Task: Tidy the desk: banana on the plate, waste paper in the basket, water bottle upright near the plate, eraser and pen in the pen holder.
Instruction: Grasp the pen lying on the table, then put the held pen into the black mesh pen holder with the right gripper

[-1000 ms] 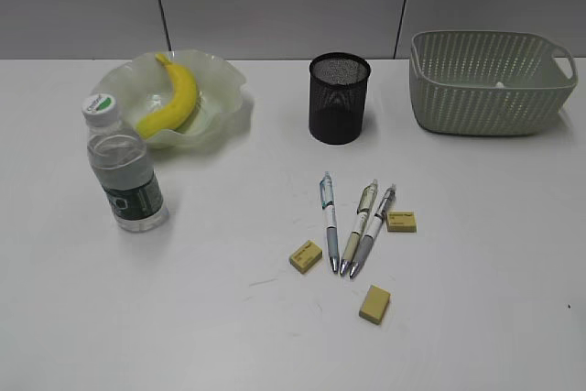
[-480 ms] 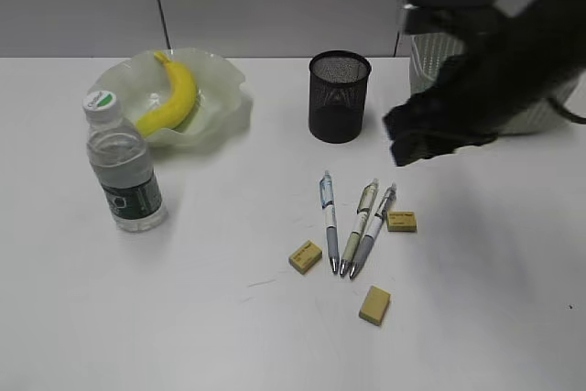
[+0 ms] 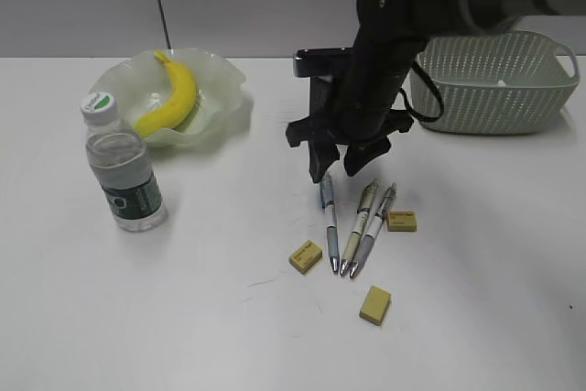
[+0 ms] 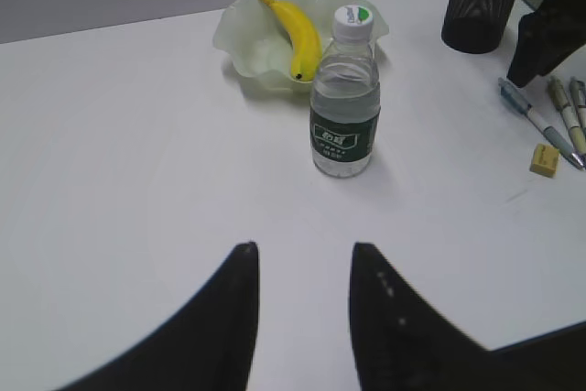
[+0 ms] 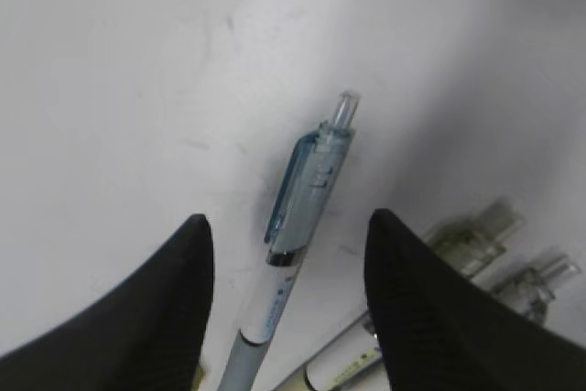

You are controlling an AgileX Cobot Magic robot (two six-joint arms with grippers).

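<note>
Step in hand: I judge I'm on the pens; the banana [image 3: 174,92] lies in the plate [image 3: 224,112], the water bottle [image 3: 123,168] stands upright near it, and I can't make out the waste paper in the basket [image 3: 494,89].
Right gripper [image 3: 337,167]: jaws apart, nothing held, poised over the blue pen [image 5: 305,188].
Pen against jaws: in the right wrist view its clip end sits between the two fingers, nearer the left one, touching neither.
Pen against pen holder [image 4: 476,3]: on the desk [image 3: 183,318] just in front of it, leftmost of three pens.
Next move: I'd descend, then close across the barrel.
Left gripper [image 4: 298,304]: jaws apart, empty, well away from the pen holder.
</note>
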